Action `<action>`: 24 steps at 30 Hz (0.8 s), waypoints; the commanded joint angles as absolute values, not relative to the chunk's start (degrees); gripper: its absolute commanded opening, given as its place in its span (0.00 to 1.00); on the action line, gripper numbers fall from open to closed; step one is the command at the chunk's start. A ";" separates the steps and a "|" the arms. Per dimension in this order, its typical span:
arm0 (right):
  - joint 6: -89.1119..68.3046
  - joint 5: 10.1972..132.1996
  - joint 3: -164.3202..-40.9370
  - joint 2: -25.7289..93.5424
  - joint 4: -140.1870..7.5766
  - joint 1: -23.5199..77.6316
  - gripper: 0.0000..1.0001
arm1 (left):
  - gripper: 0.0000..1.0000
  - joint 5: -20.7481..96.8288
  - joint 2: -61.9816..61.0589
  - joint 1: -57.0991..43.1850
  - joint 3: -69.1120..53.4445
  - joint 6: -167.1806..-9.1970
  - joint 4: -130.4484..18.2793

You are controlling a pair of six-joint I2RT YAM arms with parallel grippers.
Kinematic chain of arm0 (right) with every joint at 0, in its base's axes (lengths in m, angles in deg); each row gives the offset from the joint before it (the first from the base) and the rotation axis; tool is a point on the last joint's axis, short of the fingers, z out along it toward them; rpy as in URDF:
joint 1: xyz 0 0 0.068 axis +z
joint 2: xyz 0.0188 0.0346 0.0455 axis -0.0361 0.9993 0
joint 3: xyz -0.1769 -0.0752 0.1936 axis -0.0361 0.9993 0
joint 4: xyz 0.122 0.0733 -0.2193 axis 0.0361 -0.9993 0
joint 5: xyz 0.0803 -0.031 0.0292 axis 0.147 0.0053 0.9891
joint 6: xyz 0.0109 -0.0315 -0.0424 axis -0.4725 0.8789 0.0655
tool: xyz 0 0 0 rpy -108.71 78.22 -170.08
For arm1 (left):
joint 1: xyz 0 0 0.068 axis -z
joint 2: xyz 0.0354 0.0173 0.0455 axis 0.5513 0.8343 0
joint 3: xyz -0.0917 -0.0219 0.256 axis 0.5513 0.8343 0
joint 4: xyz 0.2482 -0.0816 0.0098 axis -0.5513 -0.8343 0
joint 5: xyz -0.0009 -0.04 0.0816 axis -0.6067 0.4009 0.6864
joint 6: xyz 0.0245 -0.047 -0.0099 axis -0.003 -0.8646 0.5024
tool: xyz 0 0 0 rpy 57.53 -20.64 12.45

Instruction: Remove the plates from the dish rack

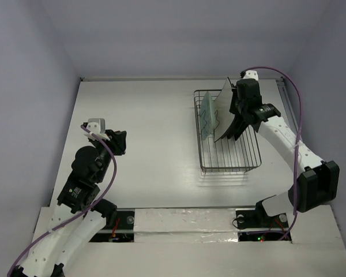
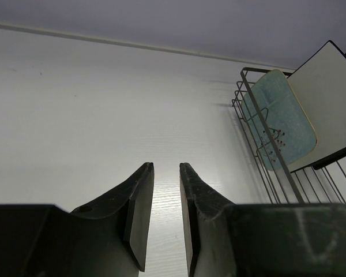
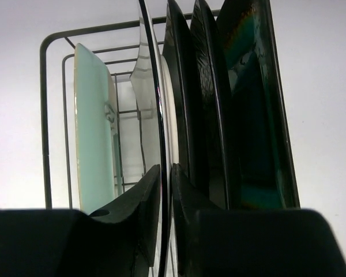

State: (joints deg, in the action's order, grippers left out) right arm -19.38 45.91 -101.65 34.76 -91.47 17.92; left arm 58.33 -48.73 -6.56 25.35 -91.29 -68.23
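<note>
The dish rack (image 1: 230, 156) of dark wire stands at the right of the table. My right gripper (image 1: 233, 122) is over it, shut on the rim of the white square plate (image 1: 224, 108), which tilts up out of the rack. In the right wrist view the fingertips (image 3: 153, 179) pinch that plate's thin edge (image 3: 147, 86). The mint-green plate (image 3: 92, 133) stands upright to its left, three dark plates to its right. The mint plate (image 1: 206, 118) is in the rack's far left part. My left gripper (image 1: 118, 141) is open and empty over the table, far left of the rack.
The white table (image 1: 150, 127) stretches between the left gripper and the rack. The left wrist view shows the rack's corner (image 2: 245, 81), the mint plate (image 2: 279, 124) and the white plate (image 2: 328, 98) at its right. Walls close the table at the back and sides.
</note>
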 commanded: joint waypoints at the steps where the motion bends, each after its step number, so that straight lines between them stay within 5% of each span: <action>1: -19.06 45.80 -104.51 36.93 -91.81 18.93 0.23 | 0.22 58.17 -49.24 -6.47 25.75 -91.37 -66.01; 5: -18.80 45.36 -105.48 39.57 -91.11 18.93 0.36 | 0.23 58.17 -49.41 -7.00 25.75 -91.37 -65.92; 12: -18.44 44.40 -108.73 45.11 -92.34 18.93 0.36 | 0.25 58.17 -49.76 -7.00 25.84 -91.37 -65.83; 19: -17.83 41.85 -110.49 44.15 -93.48 18.93 0.02 | 0.43 58.17 -49.94 -7.00 25.84 -91.37 -65.66; 24: -17.21 41.23 -111.63 41.60 -93.40 18.93 0.00 | 0.47 58.17 -50.03 -7.00 25.84 -91.37 -65.66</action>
